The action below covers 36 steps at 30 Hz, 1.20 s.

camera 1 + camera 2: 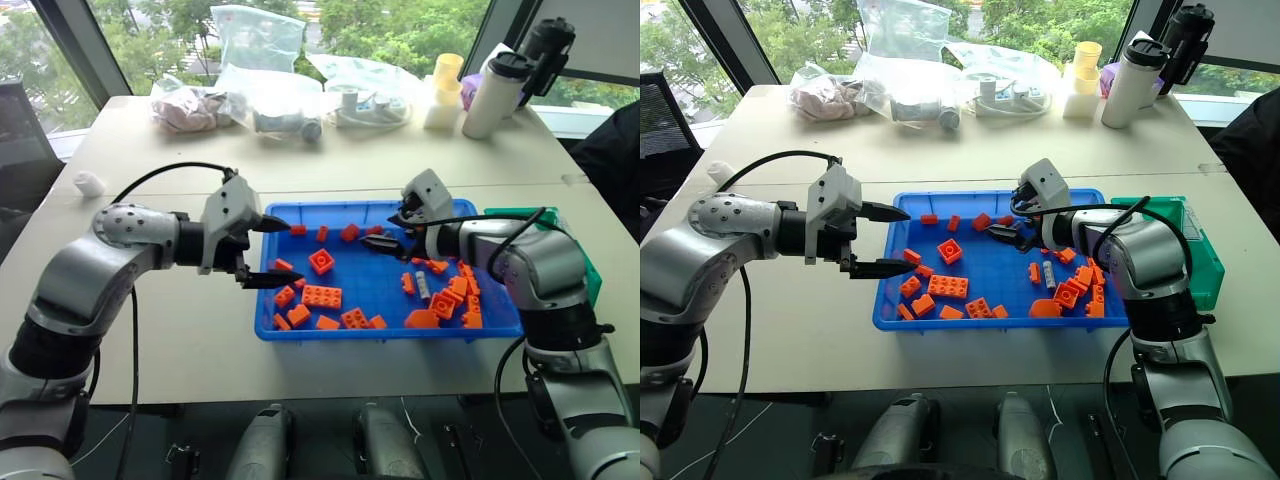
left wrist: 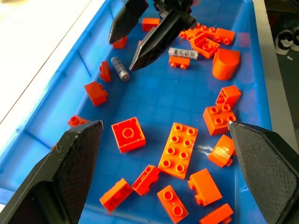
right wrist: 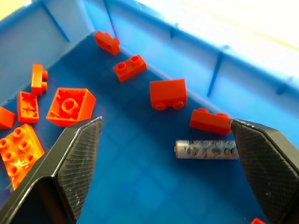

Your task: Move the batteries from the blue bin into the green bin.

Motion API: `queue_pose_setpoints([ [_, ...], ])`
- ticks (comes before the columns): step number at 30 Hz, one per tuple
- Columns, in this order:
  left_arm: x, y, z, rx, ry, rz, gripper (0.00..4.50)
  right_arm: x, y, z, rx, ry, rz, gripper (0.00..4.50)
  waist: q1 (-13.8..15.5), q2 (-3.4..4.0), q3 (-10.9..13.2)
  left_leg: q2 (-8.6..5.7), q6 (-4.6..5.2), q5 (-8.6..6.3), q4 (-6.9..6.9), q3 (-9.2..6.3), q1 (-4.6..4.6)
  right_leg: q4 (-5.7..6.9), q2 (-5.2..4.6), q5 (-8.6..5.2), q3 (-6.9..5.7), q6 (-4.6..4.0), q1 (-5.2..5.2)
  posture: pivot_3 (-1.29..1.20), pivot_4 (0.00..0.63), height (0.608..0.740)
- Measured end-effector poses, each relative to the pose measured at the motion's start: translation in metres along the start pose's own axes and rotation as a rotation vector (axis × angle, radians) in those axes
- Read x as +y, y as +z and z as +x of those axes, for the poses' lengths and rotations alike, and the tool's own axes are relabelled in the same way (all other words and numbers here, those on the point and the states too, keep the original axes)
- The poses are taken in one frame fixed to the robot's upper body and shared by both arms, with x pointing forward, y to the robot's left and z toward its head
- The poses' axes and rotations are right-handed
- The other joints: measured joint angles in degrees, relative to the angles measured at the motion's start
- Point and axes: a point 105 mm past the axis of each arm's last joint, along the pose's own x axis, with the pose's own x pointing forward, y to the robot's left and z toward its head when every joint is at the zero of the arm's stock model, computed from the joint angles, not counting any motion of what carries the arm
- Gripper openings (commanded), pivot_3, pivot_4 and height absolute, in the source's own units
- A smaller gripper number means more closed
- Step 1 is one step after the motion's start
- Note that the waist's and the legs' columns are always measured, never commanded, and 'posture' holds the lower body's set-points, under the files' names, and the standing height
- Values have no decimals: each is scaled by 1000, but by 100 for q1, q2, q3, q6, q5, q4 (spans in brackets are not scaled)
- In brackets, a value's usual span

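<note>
The batteries: one lay near the blue bin's far edge between our right gripper's spread jaws; light, stiff, slippery, we judged—pinch mid-length. Our left gripper gaped empty.

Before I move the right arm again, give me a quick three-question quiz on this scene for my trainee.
1. True or false: the right gripper is shut on a battery.
2. Where does the green bin stand relative to the blue bin?
A. on the robot's left of it
B. on the robot's right of it
C. inside it
3. In the left wrist view, how many batteries lie in the blue bin among the orange bricks?

Key
1. False: its jaws stand open over the blue bin, with the battery lying loose on the floor below.
2. B
3. Two
</note>
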Motion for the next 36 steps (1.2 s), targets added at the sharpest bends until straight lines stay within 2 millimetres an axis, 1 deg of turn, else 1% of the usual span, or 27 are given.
queue_pose_setpoints([
  [5,0,0,0,0,3,0,4500,-5,-1,2,-4,-50,22,4463,-4,0,0,0,0,0,0,2,0,4,1,0,1,0,-2,0,150,740],
  [10,2,-1,0,10,12,6,4500,-11,-14,6,28,-77,51,4463,-2,0,0,0,0,0,0,4,0,3,1,0,1,0,-2,0,150,740],
  [14,2,-3,0,13,12,2,4500,-13,-17,10,33,-85,40,4463,-5,0,0,0,0,0,0,4,0,3,3,0,1,0,-2,0,150,740],
  [17,2,-3,1,11,12,2,4500,-19,-24,16,52,-101,28,4463,-10,0,0,0,0,0,0,5,1,3,3,0,1,0,-2,0,150,740],
  [25,2,-2,1,8,13,0,4500,-20,-18,33,25,-84,-44,4463,-23,0,0,1,0,0,0,5,3,5,4,0,2,0,-1,0,150,740],
  [28,2,-2,1,8,15,0,4500,-23,-16,35,22,-88,-62,4463,-19,0,0,1,-1,1,0,6,3,5,4,0,2,0,-1,0,150,740],
  [29,2,-2,1,9,16,-1,4500,-24,-17,36,22,-89,-68,3952,-18,0,0,1,-1,1,1,6,3,5,4,0,2,0,0,0,150,740],
  [30,3,-2,1,9,18,-1,4500,-24,-17,36,24,-93,-76,3620,-16,0,0,1,-1,1,1,6,3,5,3,0,2,0,0,0,150,740],
  [33,3,-3,1,9,22,-1,4500,-25,-18,36,36,-93,-102,2230,-16,0,0,1,-1,1,1,5,3,5,4,0,2,0,0,0,150,740],
  [36,3,-2,1,9,21,0,4500,-22,-18,35,41,-82,-113,2243,-15,0,0,1,-1,1,1,5,3,5,4,0,1,0,0,0,150,740],
])
